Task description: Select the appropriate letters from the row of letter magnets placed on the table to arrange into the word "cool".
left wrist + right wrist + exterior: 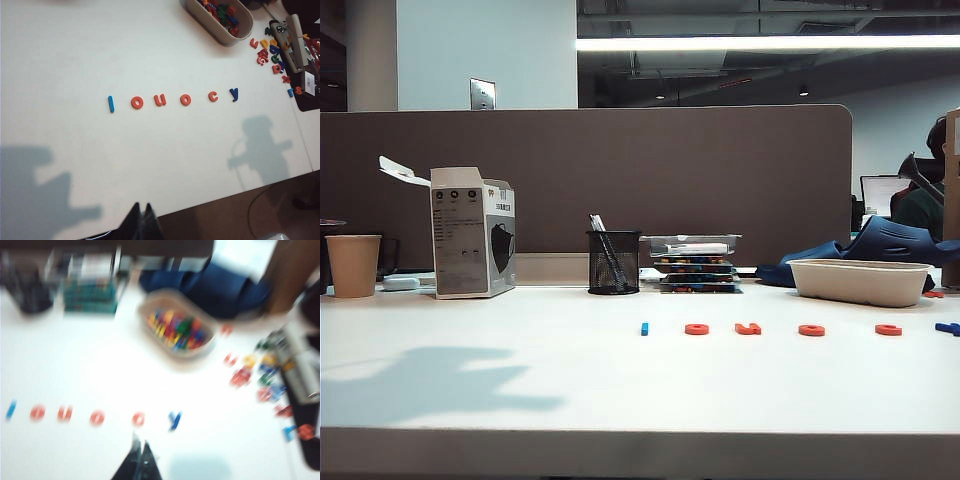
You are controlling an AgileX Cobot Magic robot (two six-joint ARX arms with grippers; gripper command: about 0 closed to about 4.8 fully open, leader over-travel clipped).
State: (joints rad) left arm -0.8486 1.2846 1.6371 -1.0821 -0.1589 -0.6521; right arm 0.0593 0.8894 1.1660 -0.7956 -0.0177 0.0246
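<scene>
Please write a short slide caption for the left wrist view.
Shut left gripper above table, facing magnet row "l o u o c y".

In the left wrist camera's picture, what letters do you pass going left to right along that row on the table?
Blue l → red o → red u → red o → red c → blue y.

You are looking at six magnets in the row on the table (60, 60) — one bright-blue bar (110, 104), two orange-red rings (137, 103) (185, 100) (213, 96), one orange-red "c", one orange-red notched piece (160, 100) and one darker blue piece (234, 93). One tray (210, 22) is holding more letters — too jumbled to count. Two claws are showing, left claw (141, 210) and right claw (139, 445).
</scene>
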